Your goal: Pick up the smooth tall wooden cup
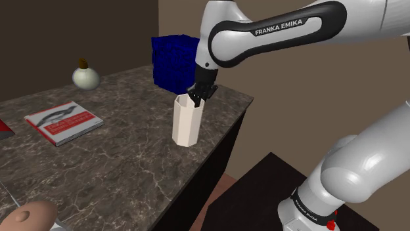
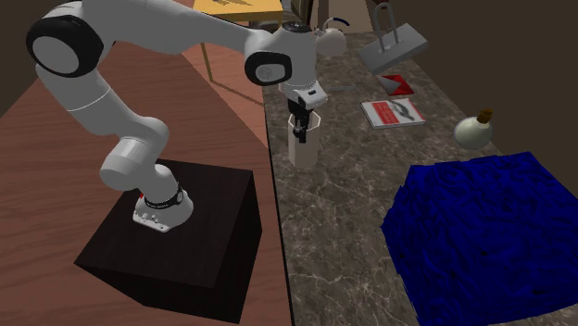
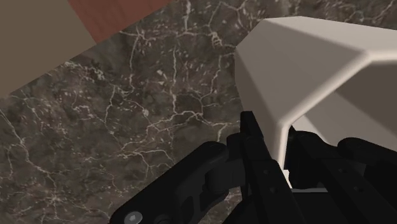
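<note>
A tall, pale beige faceted cup (image 1: pixel 185 125) stands upright on the dark marbled countertop (image 1: pixel 118 164), near its edge on the stand's side. My black gripper (image 1: pixel 199 97) comes down onto the cup's rim. In the wrist view one finger (image 3: pixel 254 149) lies outside the cup's wall (image 3: pixel 305 63) and the other is inside the cup, and they clasp the wall between them. From the second exterior view, the gripper (image 2: pixel 299 130) dips into the top of the cup (image 2: pixel 304 150).
A dark blue box (image 1: pixel 174 59) stands just behind the cup. A red and white book (image 1: pixel 64 122) and a round pale bottle (image 1: pixel 85 77) lie further along the counter. A kettle (image 2: pixel 331 39) sits at the far end. The counter edge (image 2: pixel 276 185) runs beside the cup.
</note>
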